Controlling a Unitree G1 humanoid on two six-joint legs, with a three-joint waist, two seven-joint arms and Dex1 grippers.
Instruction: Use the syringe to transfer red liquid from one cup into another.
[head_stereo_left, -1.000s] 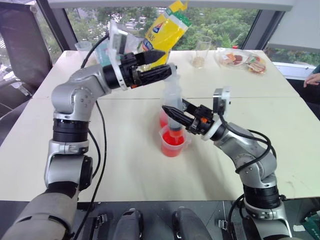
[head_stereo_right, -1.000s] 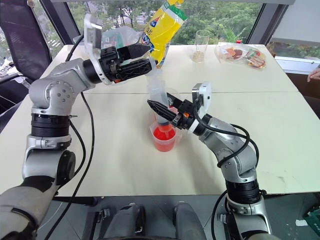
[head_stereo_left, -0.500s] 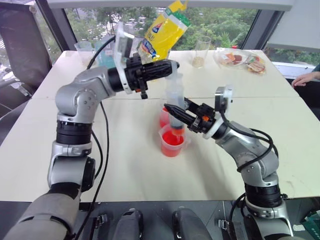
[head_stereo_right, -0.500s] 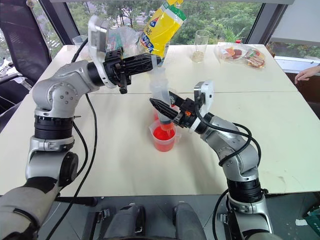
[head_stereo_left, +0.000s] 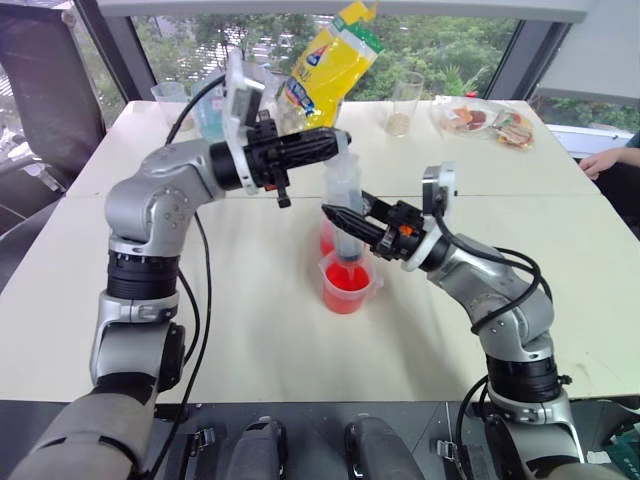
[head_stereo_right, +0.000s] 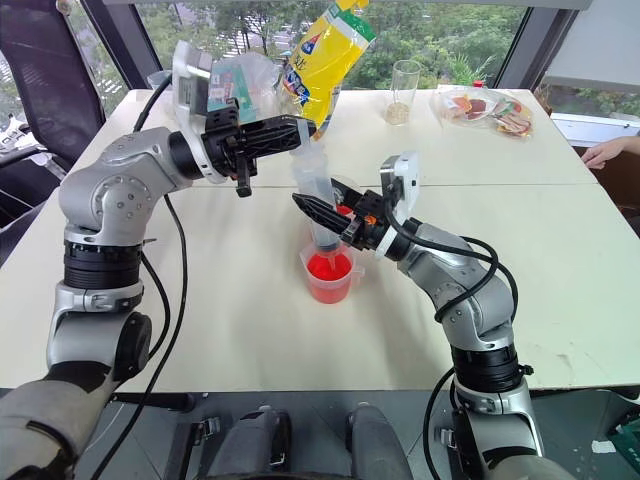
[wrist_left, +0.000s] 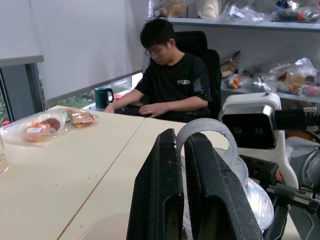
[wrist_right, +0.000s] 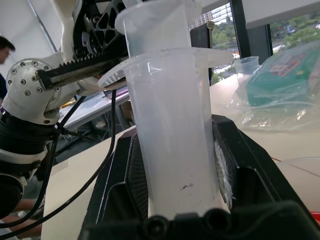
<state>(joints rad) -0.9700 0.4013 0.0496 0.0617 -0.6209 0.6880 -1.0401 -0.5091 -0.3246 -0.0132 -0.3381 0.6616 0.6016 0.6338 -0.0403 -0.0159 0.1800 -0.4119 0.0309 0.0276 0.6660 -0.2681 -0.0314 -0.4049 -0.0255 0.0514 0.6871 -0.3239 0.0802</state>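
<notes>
I see my left gripper (head_stereo_left: 338, 141), wide a second ago, now pinched on the plunger ring of the large clear plastic syringe (head_stereo_left: 345, 205); my right gripper (head_stereo_left: 345, 219) clamps its barrel above the near red-filled clear cup (head_stereo_left: 346, 284), table centre, six o'clock of the far cup (head_stereo_left: 327, 236).

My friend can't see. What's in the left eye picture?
Two robot grippers hold a clear syringe upright over a cup of red liquid on a white table. The right gripper clamps its barrel; the left gripper pinches the plunger's top.
</notes>
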